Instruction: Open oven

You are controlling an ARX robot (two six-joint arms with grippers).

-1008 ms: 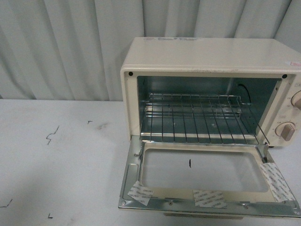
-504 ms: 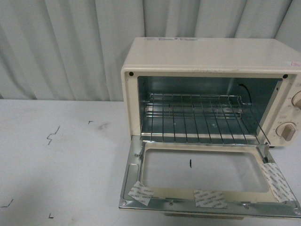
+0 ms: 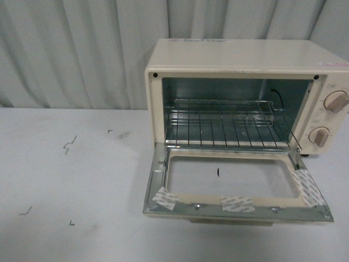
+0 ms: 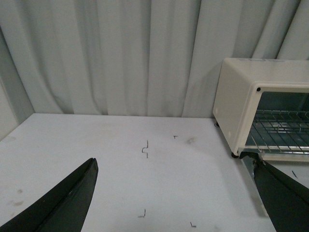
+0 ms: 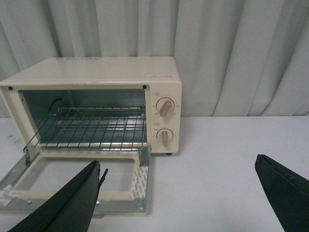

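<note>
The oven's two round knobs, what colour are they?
Beige-pink, a shade darker than the cream oven body. The knobs show best in the right wrist view.

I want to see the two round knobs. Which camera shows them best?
The right wrist view: both knobs sit whole and unblocked on the oven. The front view shows both too, but near the picture's edge and from an angle. The left wrist view shows only the oven's other end, no knobs.

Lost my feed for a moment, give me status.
Left gripper open, right gripper open, both empty. Oven door fully down. Nothing in the way.
</note>
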